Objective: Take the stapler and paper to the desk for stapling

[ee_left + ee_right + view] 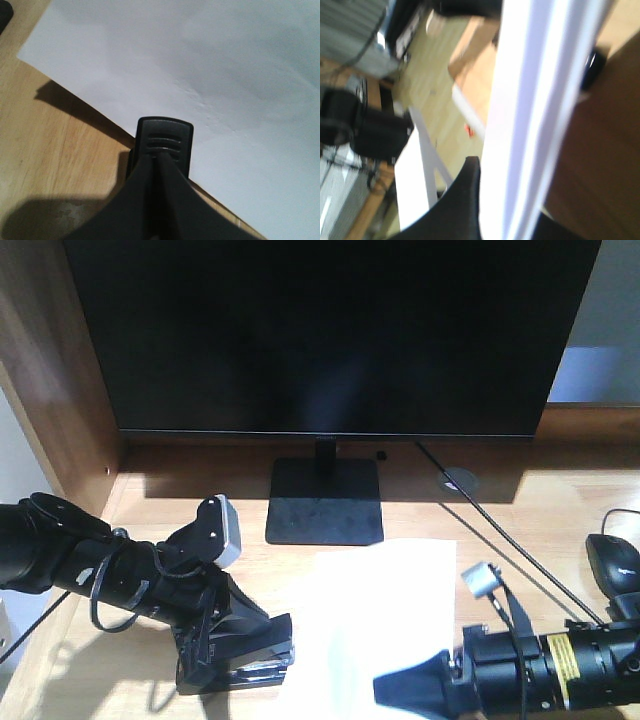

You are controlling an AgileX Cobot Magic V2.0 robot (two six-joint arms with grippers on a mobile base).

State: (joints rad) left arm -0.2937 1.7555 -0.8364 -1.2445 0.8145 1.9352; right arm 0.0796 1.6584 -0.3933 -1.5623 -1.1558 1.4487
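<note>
1. My left gripper (215,645) is closed tight on the stapler (268,640). The stapler is low over the desk (520,540), right at the left edge of the paper (385,600).
2. My right gripper (415,690) is pinched shut on the right edge of the paper. The rest of the sheet reaches out toward the monitor (330,330).
3. The paper is thin and floppy. If my right arm pulls or lifts too fast, I think the sheet could slip out of my pinch or bend in the middle.
4. If the paper moves away, the stapler's mouth could miss the edge and bite nothing.
5. If I push the stapler in crooked, it could crumple the edge instead of sliding over it.
6. The stapler could twist in my left grip when I press down, because I hold it from the side.
7. The mouse (612,560) sits near my right arm. A wide swing could bump it.
</note>
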